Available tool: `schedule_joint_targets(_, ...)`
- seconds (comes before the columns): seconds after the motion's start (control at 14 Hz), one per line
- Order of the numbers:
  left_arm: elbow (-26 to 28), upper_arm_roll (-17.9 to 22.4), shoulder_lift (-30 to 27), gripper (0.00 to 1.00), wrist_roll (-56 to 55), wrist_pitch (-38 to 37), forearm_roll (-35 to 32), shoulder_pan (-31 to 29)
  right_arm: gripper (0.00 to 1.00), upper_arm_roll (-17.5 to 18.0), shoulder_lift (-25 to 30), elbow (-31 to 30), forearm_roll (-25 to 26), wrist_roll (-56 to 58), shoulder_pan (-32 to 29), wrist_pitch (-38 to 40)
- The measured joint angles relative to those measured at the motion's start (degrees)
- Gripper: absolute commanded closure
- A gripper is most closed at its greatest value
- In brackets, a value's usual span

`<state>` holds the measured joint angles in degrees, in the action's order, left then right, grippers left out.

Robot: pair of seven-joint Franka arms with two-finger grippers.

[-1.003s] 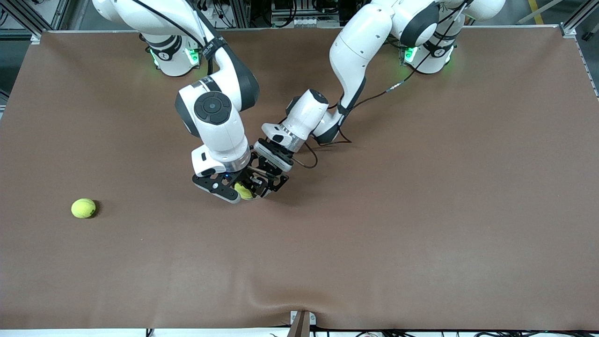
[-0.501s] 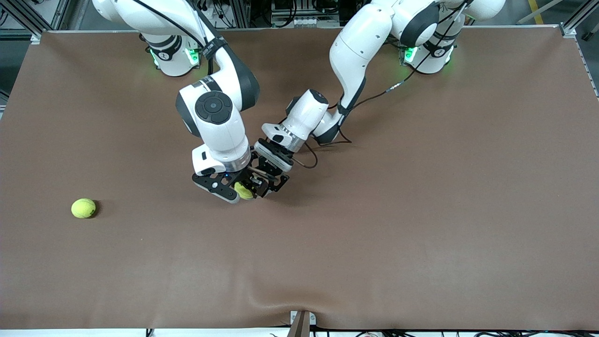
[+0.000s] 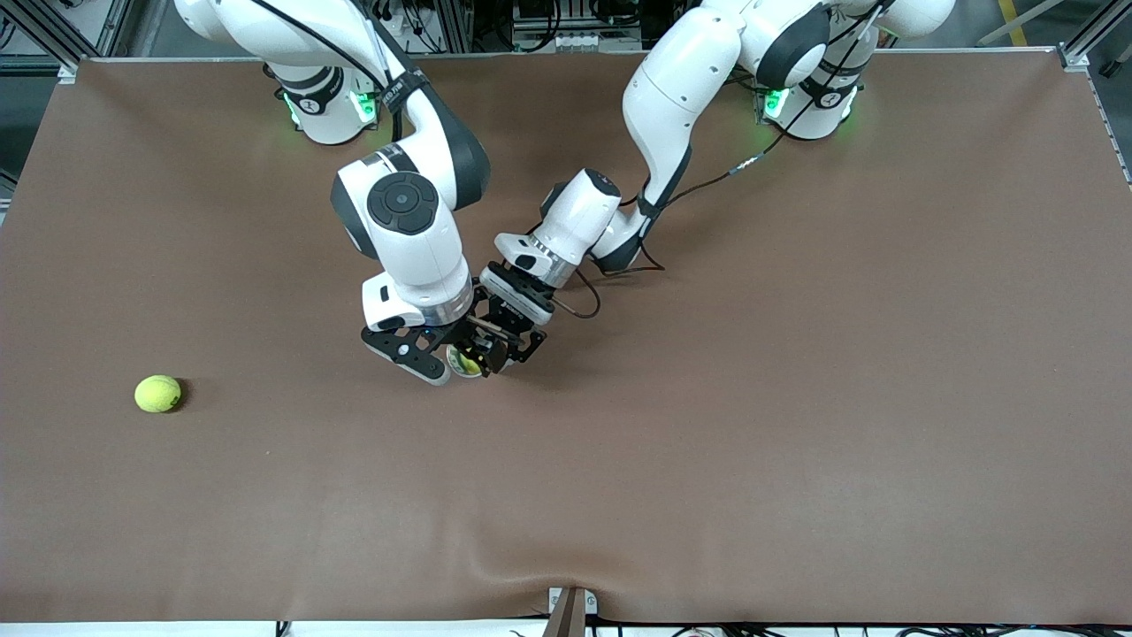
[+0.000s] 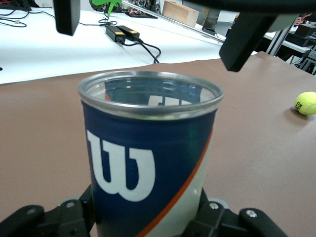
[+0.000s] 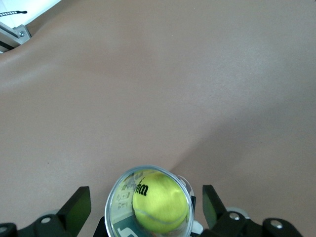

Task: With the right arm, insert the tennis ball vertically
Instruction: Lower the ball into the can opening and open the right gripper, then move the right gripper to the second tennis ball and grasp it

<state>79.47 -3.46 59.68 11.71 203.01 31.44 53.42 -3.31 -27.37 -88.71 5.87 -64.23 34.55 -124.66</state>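
Two white, black-jointed arms are meeting over the middle of the brown, matte table (image 3: 796, 425). The left gripper (image 4: 143, 222) is clamping an upright cylindrical can (image 4: 148, 153), its glossy blue wall bearing a white letter and an orange stripe under a silvery metal rim. The right gripper (image 5: 145, 210) is hovering directly over the can's mouth, its black fingers (image 5: 76, 205) spread wide and holding nothing. One fuzzy yellow tennis ball (image 5: 159, 202) is sitting inside the can. Another tennis ball (image 3: 157, 394), round and felted, is lying alone on the table, well apart toward the right arm's end.
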Motion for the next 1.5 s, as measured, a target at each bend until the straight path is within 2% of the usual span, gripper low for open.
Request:
schedule_joint_targets(0.21, 0.0, 0.0, 0.0, 0.26, 0.0, 0.0, 0.0, 0.0, 0.0, -0.54, 0.38, 0.63, 0.23, 3.89, -0.64, 1.26)
schedule_joint_targets(0.36, -0.01, 0.0, 0.01, 0.26, 0.0, 0.0, 0.0, 0.0, 0.0, -1.09, 1.75, 1.05, 0.48, 13.84, -3.21, 5.86)
schedule_joint_targets(0.57, -0.02, 0.0, 0.02, 0.26, 0.0, 0.01, 0.0, 0.01, 0.0, -1.52, 4.46, 0.37, 0.58, 33.18, -11.32, 8.59)
schedule_joint_targets(0.79, -0.09, 0.0, 0.04, 0.26, 0.0, 0.01, 0.0, 0.08, 0.0, -1.7, 6.69, -3.68, 0.59, 49.74, -20.11, 7.87)
schedule_joint_targets(0.93, -0.13, -0.01, 0.04, 0.23, 0.0, 0.0, 0.0, 0.23, 0.0, -1.73, 7.71, -8.41, 0.59, 59.94, -25.54, 2.62)
schedule_joint_targets(1.07, -0.16, -0.01, 0.04, 0.23, 0.0, 0.01, 0.0, 0.35, 0.0, -1.72, 8.62, -16.53, 0.59, 68.48, -30.98, -8.36)
schedule_joint_targets(1.22, -0.2, -0.02, 0.04, 0.23, 0.0, 0.0, 0.0, 0.38, 0.0, -1.7, 9.08, -25.2, 0.59, 72.36, -34.55, -18.39)
schedule_joint_targets(1.36, -0.21, -0.02, 0.04, 0.23, 0.0, 0.0, 0.0, 0.45, 0.0, -1.65, 9.07, -30.25, 0.62, 75.66, -37.08, -23.03)
schedule_joint_targets(1.5, -0.21, -0.02, 0.04, 0.23, 0.0, 0.0, 0.0, 0.48, 0.0, -1.62, 9.09, -30.98, 0.61, 81.0, -40.4, -23.43)
